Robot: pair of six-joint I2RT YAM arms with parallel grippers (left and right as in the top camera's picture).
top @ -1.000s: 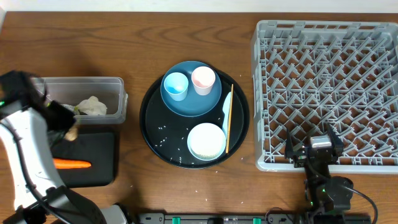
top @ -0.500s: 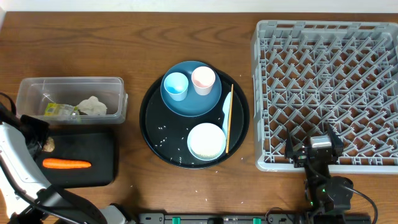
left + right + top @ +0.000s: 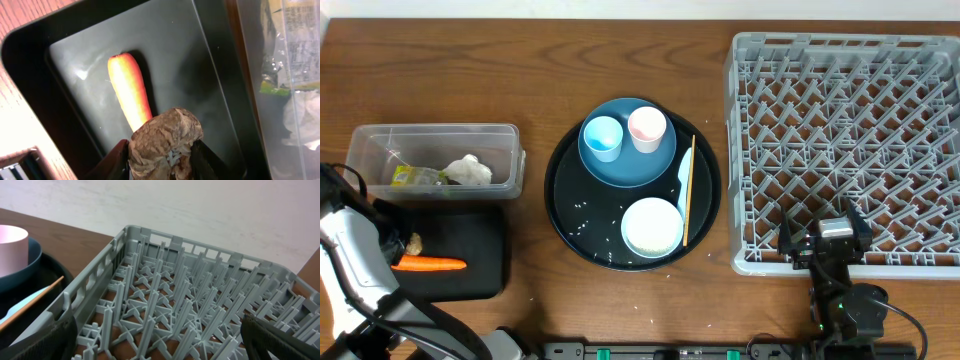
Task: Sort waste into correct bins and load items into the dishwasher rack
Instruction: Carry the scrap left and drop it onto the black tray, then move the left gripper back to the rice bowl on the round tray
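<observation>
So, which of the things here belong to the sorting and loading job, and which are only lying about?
Belong to the job: carrot, wrapper, tissue, food scrap in the left claw; clear tub, rectangular black tray; blue plate, light-blue cup, pink cup, white bowl, spoon, chopstick; grey rack.
Only lying about: round black tray, wooden table.

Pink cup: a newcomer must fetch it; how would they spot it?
Find the round black tray mid-table. On its dark blue plate stand two small cups: the pink cup is nearer the grey rack than the light-blue cup.
</observation>
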